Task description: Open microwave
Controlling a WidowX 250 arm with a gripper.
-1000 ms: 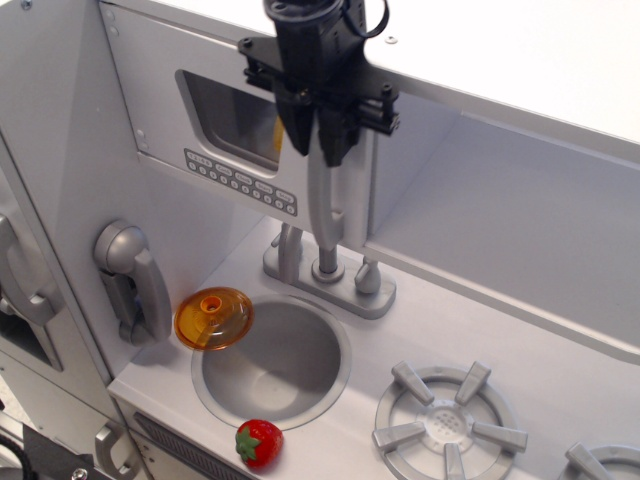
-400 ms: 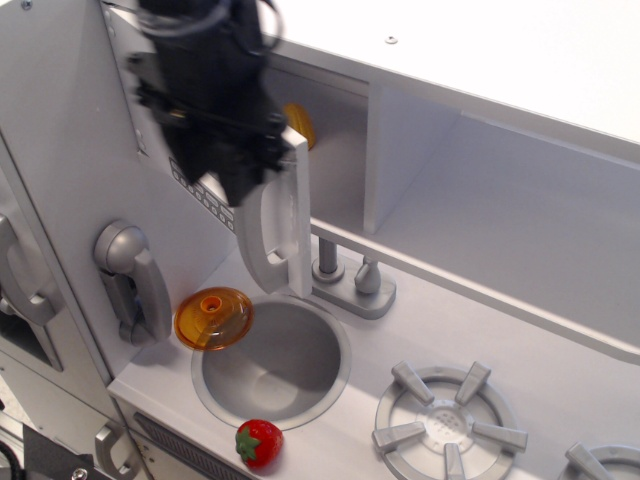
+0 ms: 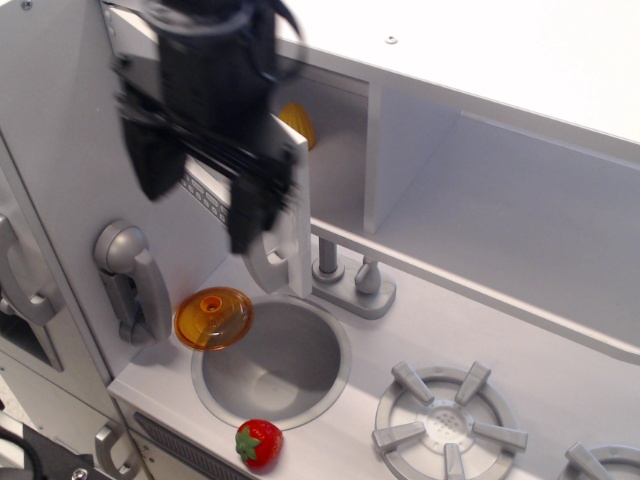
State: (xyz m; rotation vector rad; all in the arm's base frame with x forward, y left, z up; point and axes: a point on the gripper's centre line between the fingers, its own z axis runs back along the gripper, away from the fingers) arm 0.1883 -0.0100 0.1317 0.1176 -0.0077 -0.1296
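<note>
The microwave (image 3: 335, 150) is the light grey upper compartment, and its door (image 3: 298, 215) stands swung out towards me, seen at a slant. The lower end of the silver handle (image 3: 264, 268) shows under the gripper. An orange object (image 3: 297, 122) lies inside the open compartment. My black gripper (image 3: 200, 215) hangs in front of the door, blurred, with its two fingers (image 3: 155, 165) spread wide apart on either side of the button row. It is open and holds nothing. The door window is hidden behind the gripper.
A grey wall phone (image 3: 130, 280) hangs at the left. An orange lid (image 3: 213, 318) rests at the rim of the round sink (image 3: 330, 385). A strawberry (image 3: 258, 442) lies at the front edge. A faucet (image 3: 345, 275) stands behind the sink and a burner (image 3: 448, 420) is at the right.
The door went from shut to swung open as the gripper pulled its handle left. Since 0.4 s ago the fingers have spread apart and let go of the handle.
</note>
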